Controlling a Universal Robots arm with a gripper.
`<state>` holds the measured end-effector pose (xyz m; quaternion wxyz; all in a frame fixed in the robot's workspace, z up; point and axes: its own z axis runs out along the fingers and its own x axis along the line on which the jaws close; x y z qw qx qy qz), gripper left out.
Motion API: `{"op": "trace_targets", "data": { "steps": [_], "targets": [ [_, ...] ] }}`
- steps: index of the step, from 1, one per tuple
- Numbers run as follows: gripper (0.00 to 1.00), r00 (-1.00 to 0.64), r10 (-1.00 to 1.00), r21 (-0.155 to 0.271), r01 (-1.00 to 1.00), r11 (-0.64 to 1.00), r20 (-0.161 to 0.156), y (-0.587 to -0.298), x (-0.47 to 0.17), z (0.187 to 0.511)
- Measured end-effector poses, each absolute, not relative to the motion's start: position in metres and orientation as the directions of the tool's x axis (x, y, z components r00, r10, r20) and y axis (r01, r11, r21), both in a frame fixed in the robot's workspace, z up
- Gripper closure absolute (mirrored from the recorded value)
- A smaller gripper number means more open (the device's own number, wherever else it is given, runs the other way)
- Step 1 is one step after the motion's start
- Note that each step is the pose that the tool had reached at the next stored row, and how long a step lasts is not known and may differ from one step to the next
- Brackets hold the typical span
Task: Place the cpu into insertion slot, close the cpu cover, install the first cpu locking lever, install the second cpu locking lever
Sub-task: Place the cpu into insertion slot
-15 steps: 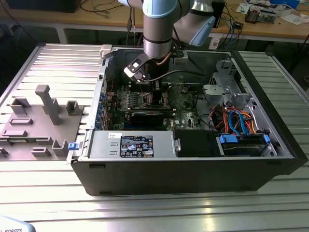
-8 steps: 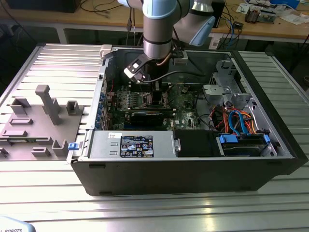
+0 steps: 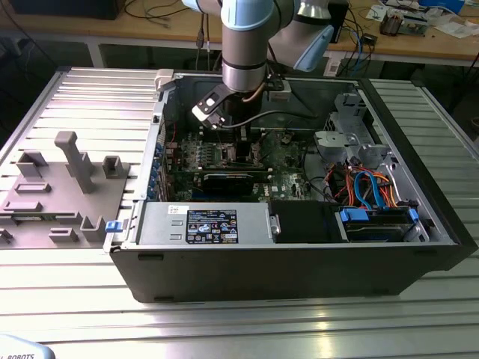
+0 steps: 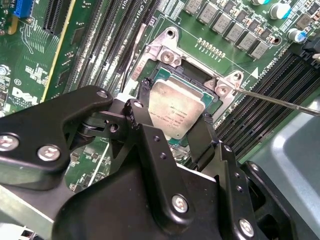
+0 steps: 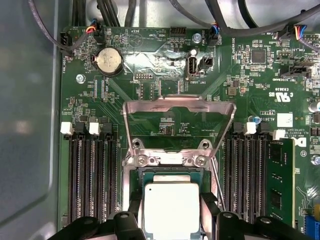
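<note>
The black two-finger gripper (image 4: 175, 114) is clamped on the small square cpu with a dull silver metal top (image 4: 176, 106), its fingers (image 4: 150, 145) pressed against two opposite edges. The cpu sits directly over the insertion slot, a square dark-centred socket with a silver rim (image 5: 145, 175); whether it is fully seated cannot be told. The cpu cover, a thin silvery metal frame plate (image 5: 177, 104), stands open, hinged at the socket's far edge. In the exterior view the arm enters the open black computer case (image 3: 299, 262) at about eleven o'clock of the green motherboard (image 3: 281, 161), and a grey moulded fixture tray (image 3: 52, 194) lies at the case's nine o'clock.
</note>
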<state>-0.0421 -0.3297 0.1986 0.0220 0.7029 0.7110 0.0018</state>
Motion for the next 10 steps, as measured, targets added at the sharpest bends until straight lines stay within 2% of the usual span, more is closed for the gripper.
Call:
{"op": "trace_targets", "data": {
  "steps": [10],
  "targets": [
    [0.45,-0.011,1.000,0.033,0.999,0.012,-0.030,-0.3288,-0.0425,0.1978]
  ]
}}
